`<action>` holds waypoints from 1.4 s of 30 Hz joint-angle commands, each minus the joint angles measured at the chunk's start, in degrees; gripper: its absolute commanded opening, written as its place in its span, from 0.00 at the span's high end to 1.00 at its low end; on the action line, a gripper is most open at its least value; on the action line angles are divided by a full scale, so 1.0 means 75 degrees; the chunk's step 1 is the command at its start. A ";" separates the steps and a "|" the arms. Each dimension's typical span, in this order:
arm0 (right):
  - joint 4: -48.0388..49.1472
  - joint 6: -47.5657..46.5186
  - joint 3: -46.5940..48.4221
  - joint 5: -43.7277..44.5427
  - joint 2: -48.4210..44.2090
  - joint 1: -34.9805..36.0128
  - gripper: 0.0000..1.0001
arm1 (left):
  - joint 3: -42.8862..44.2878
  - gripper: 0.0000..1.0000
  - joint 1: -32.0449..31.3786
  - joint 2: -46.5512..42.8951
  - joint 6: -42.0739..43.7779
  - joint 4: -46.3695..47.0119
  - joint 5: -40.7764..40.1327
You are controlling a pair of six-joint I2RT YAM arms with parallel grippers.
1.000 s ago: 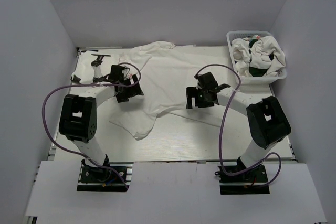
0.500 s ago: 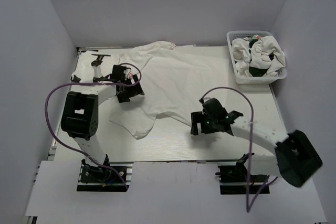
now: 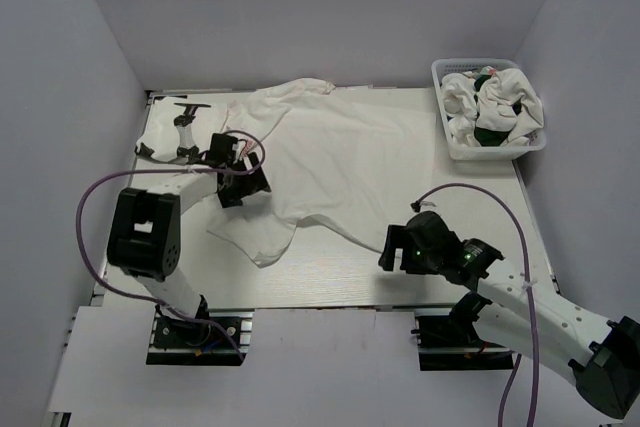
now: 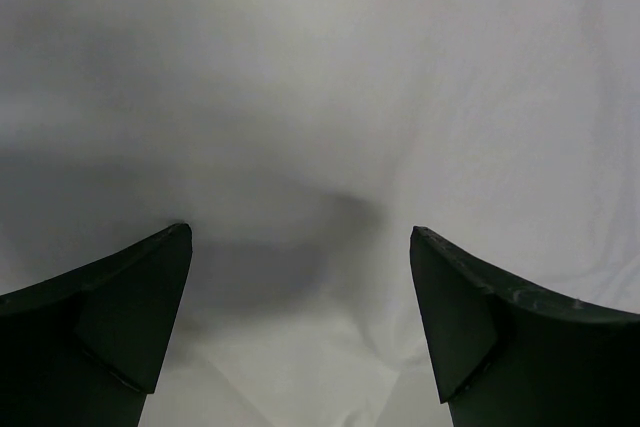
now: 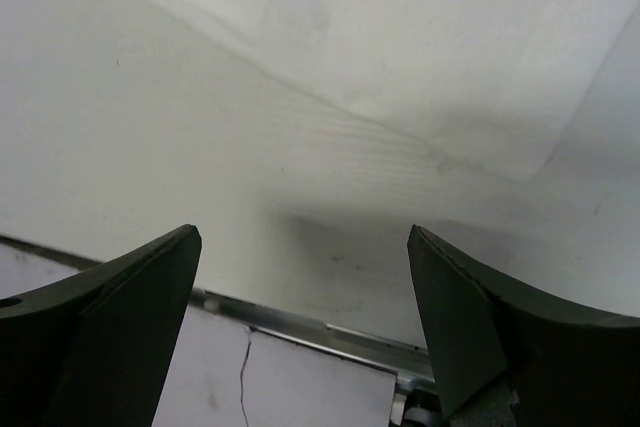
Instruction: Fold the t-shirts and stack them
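Observation:
A large white t-shirt (image 3: 340,162) lies spread print-side down across the table, a sleeve flopped toward the near left. My left gripper (image 3: 243,183) hovers open over the shirt's left side; its wrist view shows only white cloth (image 4: 320,97) between the spread fingers (image 4: 120,297). My right gripper (image 3: 392,252) is open and empty over bare table near the front edge, just off the shirt's lower hem (image 5: 400,47). More crumpled white t-shirts (image 3: 490,102) with dark green showing fill the basket.
The white lattice basket (image 3: 442,77) stands at the back right corner. A folded white t-shirt with a black print lies at the back left. The table's metal front rail (image 5: 330,327) shows under the right gripper. White walls enclose three sides.
My right arm has swung back from the shirt's middle to the near right of the table, gripper open throughout. The left gripper shifted slightly down and left over the shirt.

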 commanded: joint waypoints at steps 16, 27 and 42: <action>0.2599 -0.0588 0.1727 0.2127 0.2843 -0.0643 0.10 | -0.3260 0.00 -0.0641 -0.3548 -0.0932 -0.2469 0.0565; 0.3397 -0.0295 0.1447 0.1389 0.4193 -0.1440 0.10 | -0.4174 0.00 -0.1298 -0.6569 -0.1218 -0.4930 0.3304; 0.3900 -0.1043 0.1142 0.1272 0.3537 -0.1851 0.10 | -0.1732 0.00 -0.1369 -0.7186 -0.0829 -0.5344 0.2738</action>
